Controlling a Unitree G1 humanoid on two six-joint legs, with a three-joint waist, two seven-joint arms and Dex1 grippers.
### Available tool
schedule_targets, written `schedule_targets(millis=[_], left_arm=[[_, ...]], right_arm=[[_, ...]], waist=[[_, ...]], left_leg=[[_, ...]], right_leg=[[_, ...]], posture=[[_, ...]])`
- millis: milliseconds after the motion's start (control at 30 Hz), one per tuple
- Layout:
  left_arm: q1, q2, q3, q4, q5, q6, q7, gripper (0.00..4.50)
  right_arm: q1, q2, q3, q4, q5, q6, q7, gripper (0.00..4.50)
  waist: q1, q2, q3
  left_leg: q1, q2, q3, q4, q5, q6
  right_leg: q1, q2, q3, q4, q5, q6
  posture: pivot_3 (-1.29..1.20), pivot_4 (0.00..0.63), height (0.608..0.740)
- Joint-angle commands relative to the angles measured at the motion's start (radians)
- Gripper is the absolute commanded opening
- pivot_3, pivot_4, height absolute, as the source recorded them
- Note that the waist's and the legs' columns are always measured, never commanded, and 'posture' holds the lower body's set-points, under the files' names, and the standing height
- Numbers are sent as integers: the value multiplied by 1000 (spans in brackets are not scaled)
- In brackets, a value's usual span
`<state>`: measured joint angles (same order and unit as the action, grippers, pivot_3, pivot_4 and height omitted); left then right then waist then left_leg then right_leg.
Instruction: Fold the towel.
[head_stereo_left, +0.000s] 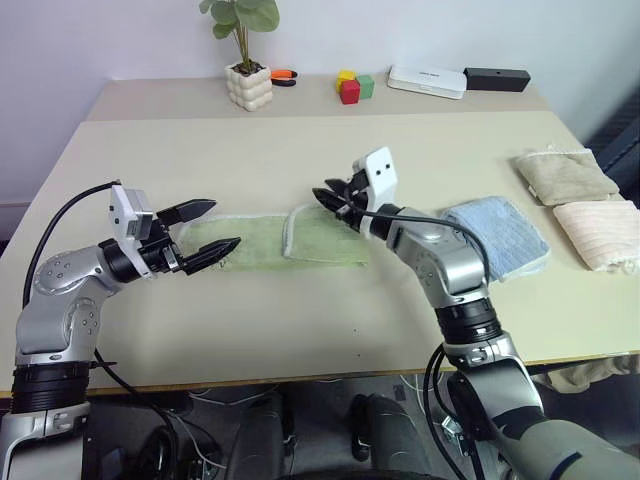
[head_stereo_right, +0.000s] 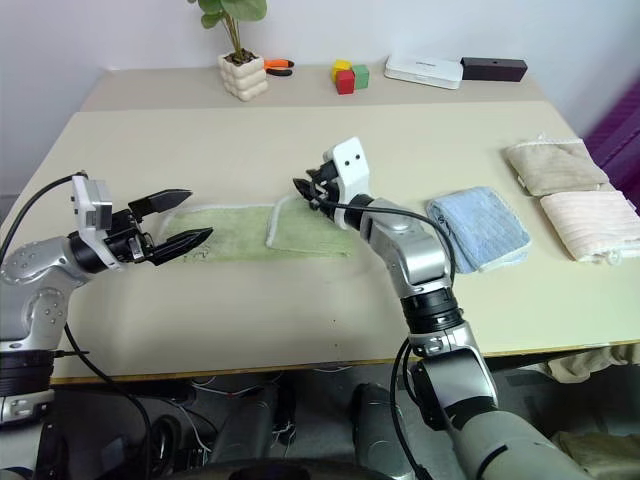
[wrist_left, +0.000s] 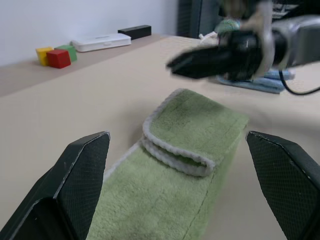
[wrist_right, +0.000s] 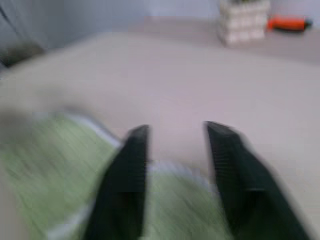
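On the beige table (head_stereo_left: 300, 310) the towel (head_stereo_left: 275, 243) is lying flat as a long green strip, its right end doubled back over itself into a short flap. The left gripper (head_stereo_left: 205, 230) is hovering just above the strip's left end, jaws spread wide and holding nothing. The right gripper (head_stereo_left: 335, 203) is hanging over the folded flap — its fingers (wrist_right: 125, 185) are standing apart with nothing between them, clear of the cloth.

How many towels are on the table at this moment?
4: the green towel partly folded between the grippers, a light blue towel to its right, then a beige towel and a pink towel at the right edge.
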<state>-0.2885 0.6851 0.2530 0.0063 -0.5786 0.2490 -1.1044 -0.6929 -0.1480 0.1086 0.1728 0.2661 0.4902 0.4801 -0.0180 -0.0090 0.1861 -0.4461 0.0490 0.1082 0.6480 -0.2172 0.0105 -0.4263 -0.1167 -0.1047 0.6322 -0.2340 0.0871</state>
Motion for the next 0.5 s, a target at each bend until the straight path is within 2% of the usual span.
schedule_targets(millis=[33,100,267,500], left_arm=[[8,2,23,-44,-17,5,19,4500],[21,-1,34,-64,-32,27,42,4500],[118,-61,97,-234,-252,264,197,4500],[197,-62,112,-327,-278,303,248,4500]], right_arm=[[11,3,45,66,-77,-129,7,40],[31,-6,75,104,-117,-177,18,40],[84,-15,115,148,-168,-225,50,40],[108,-1,123,190,-196,-260,54,40]], waist=[[-1,0,0],[0,0,0],[-2,0,0],[2,0,0]], left_leg=[[0,0,0,0,0,0],[0,0,0,0,0,0],[0,1,-1,0,0,0],[2,0,-3,0,1,-1]], right_leg=[[0,0,0,0,0,0],[0,0,0,0,0,0],[0,0,0,0,0,0],[2,0,0,1,0,0]], posture=[[0,150,740],[0,150,740],[0,150,740],[0,150,740]])
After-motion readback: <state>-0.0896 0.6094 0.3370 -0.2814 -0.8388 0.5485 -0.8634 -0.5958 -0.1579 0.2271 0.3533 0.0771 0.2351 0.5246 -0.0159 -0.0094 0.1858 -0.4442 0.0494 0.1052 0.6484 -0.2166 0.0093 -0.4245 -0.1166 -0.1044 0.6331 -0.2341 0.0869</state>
